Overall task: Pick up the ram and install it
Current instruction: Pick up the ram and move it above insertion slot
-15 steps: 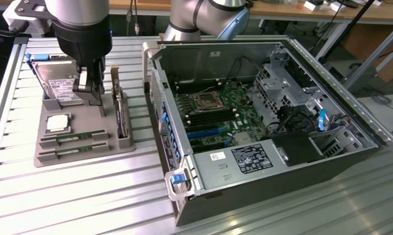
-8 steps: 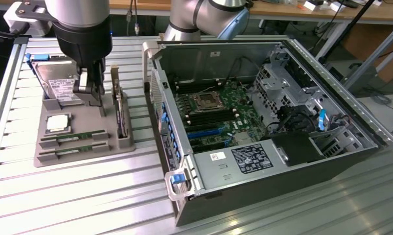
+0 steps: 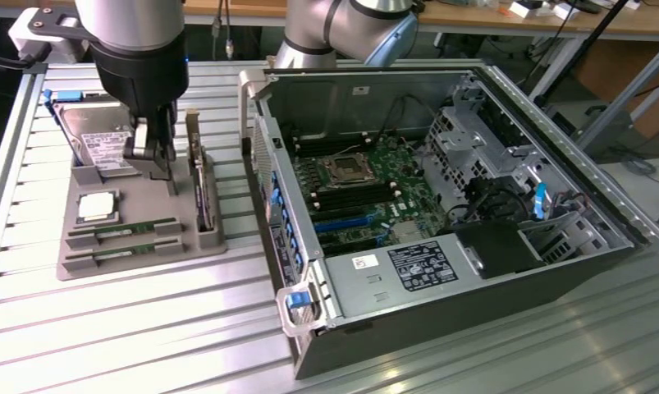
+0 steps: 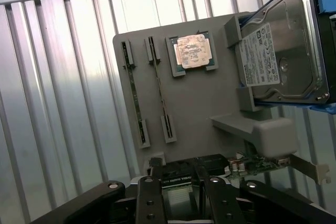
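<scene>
Two ram sticks stand on edge in slots of the grey holder tray (image 3: 110, 267): one ram (image 3: 123, 229) nearer the CPU, the other ram (image 3: 121, 249) nearer the tray's front edge. In the wrist view they are thin lines, one ram (image 4: 135, 98) and the other ram (image 4: 159, 90). My gripper (image 3: 162, 174) hangs open above the tray's back half, between the hard drive and the upright card, holding nothing. Its dark fingers (image 4: 149, 203) are spread apart, well short of the ram sticks.
The tray also carries a silver CPU (image 3: 97, 205), a hard drive (image 3: 99, 138) and an upright expansion card (image 3: 201, 185). To the exterior view's right lies the open computer case (image 3: 526, 271) with its motherboard (image 3: 362, 185). The table (image 3: 143, 328) is slatted metal.
</scene>
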### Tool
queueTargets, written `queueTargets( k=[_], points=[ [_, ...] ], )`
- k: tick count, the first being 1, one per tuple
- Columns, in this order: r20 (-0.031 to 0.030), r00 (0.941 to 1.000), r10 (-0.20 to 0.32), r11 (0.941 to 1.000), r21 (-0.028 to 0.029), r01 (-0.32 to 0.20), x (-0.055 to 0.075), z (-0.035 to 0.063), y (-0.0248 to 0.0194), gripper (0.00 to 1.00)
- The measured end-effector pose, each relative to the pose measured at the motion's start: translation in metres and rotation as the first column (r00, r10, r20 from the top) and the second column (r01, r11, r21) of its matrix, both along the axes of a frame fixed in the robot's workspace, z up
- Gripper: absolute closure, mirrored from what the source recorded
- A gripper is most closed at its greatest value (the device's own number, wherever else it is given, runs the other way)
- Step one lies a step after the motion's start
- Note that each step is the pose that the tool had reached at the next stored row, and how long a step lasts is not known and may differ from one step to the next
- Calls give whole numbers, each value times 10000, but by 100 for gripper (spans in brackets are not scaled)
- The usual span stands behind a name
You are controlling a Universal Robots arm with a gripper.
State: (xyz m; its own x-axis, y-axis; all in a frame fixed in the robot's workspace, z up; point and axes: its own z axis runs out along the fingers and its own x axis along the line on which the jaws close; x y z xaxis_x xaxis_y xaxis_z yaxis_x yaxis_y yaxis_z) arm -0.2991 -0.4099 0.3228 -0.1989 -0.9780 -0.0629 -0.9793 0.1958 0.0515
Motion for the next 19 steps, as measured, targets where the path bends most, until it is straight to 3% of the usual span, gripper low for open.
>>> queueTargets(
  k=[19],
  points=[
    [0,10000,0,10000,48,0,-2,-83,0,64]
  ],
)
